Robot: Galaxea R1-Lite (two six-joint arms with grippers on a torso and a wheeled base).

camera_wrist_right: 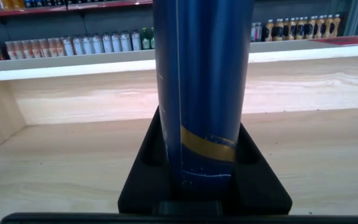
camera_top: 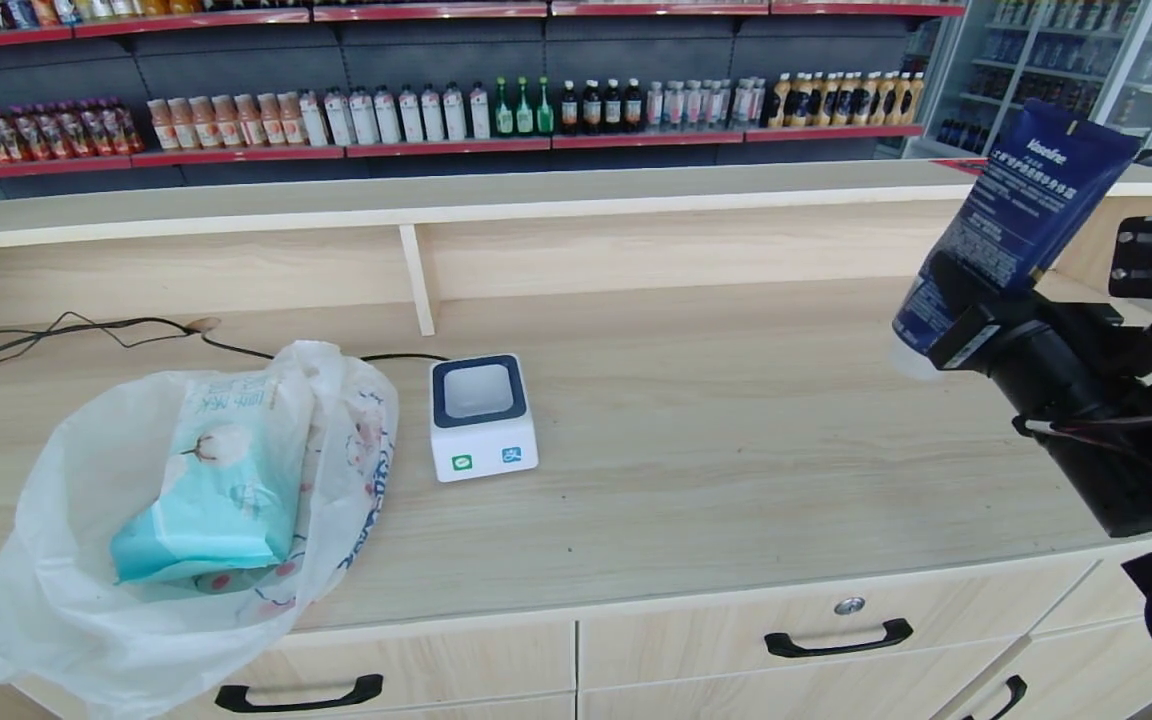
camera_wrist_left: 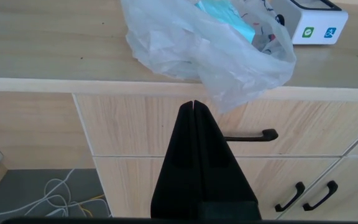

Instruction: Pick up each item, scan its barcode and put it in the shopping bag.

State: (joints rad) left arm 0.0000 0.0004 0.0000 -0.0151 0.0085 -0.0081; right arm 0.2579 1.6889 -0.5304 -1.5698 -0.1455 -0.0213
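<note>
- Black left gripper (camera_wrist_left: 194,109): we see its fingers pressed together, empty, in front of the drawers (camera_wrist_left: 135,130), near the shopping bag (camera_top: 66,560).
- Blue tube (camera_top: 1026,215) stands clamped in our right gripper (camera_top: 956,310), raised over the counter's (camera_top: 736,450) right end.
- Scanner (camera_top: 481,415) sits just beside the bag, well apart from the tube.

Head view: high, facing forward and down over the counter (camera_top: 696,450); shopping bag (camera_top: 56,560) at 8 o'clock. Left wrist view: low, before the drawers (camera_wrist_left: 135,124), facing the counter front — shares shopping bag and scanner (camera_wrist_left: 312,25) with the head view. Right wrist view: hard against the blue tube (camera_wrist_right: 201,87), facing the shelves (camera_wrist_right: 73,43).
</note>
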